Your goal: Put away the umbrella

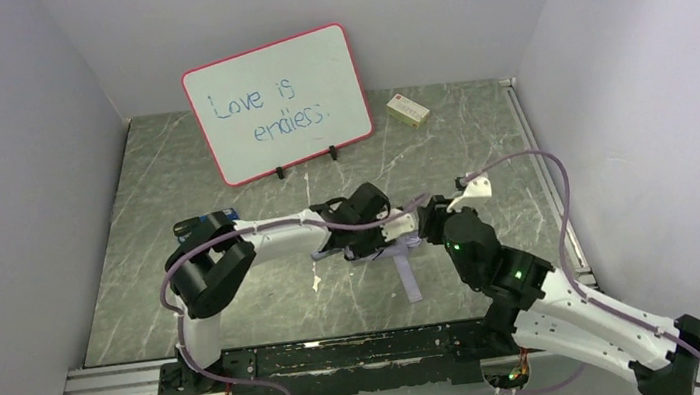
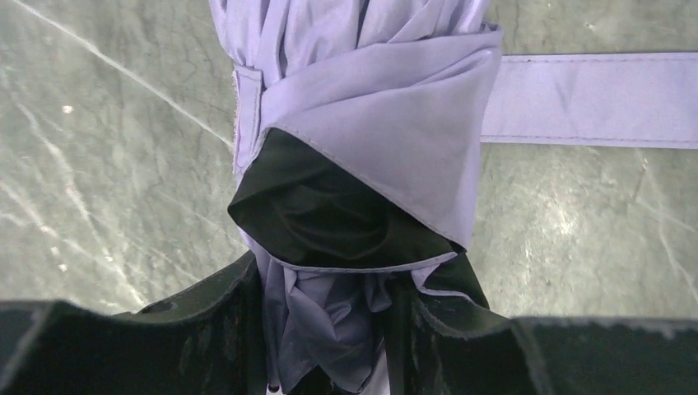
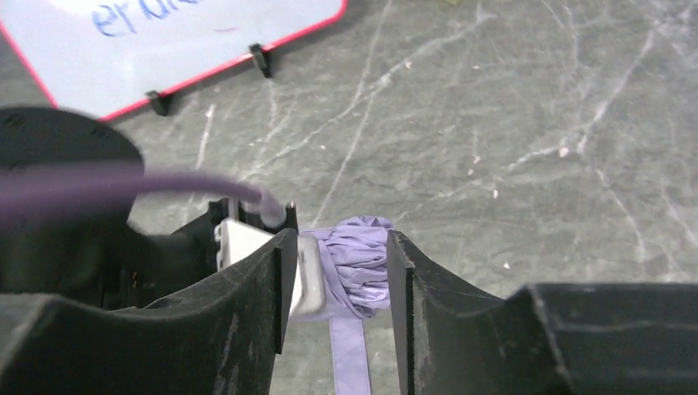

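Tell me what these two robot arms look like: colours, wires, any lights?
Both the left arm and the right arm mix white shell segments with chunky black joints. A thin lavender cable loops loosely along each arm. Small green lights glow on the right arm's black joints. The left gripper and right gripper each end in two flat, matte black fingers with angular edges.

Mid-table is crowded: the left arm [image 1: 274,229] and right arm [image 1: 479,252] meet over the folded umbrella [image 1: 401,248], its strap [image 1: 409,279] lying toward the near edge. A purple cable [image 1: 559,194] loops high along the right side. At the back stand the whiteboard [image 1: 279,103] and a small box [image 1: 408,110]. Bare marble table [image 1: 171,169] lies open at far left, and between whiteboard and arms
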Controlling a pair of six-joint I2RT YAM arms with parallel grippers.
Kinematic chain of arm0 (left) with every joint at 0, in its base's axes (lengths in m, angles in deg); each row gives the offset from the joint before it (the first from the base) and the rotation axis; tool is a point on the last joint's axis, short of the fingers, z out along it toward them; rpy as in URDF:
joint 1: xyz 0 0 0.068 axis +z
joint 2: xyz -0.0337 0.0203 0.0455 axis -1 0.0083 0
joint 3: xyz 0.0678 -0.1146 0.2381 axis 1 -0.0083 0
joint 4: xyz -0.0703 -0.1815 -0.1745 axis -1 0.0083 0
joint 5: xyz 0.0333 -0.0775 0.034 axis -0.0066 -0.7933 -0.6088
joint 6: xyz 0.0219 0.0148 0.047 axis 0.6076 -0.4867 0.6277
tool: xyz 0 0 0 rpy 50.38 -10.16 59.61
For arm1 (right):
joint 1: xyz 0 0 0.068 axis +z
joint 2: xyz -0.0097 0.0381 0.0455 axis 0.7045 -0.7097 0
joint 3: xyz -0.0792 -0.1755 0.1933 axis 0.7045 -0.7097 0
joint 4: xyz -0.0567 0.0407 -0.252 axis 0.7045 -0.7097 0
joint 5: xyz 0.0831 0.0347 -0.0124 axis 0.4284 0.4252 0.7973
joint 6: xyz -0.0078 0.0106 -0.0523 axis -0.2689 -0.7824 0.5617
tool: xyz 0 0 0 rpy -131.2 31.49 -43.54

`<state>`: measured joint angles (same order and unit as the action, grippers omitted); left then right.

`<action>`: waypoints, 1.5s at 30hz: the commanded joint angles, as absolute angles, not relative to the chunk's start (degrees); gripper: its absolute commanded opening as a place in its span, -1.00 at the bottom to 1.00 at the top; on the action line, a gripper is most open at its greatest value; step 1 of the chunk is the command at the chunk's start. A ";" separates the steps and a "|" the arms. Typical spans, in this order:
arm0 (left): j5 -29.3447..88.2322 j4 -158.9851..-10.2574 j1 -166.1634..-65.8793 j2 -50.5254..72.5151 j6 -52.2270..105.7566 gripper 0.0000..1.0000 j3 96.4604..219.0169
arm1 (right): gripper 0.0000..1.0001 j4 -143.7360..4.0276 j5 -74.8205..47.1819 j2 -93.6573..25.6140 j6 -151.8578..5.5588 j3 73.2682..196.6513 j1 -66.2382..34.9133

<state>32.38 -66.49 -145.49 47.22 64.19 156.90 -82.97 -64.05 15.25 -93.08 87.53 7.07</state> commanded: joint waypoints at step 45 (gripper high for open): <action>84.56 -79.31 -163.60 64.45 66.95 -0.91 148.72 | 0.63 -129.78 36.05 -61.65 7.76 140.65 -40.88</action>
<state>88.40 -89.74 -164.66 57.10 67.32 152.79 -108.44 32.23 -57.49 -5.45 136.97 -41.35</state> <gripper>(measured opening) 0.451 0.782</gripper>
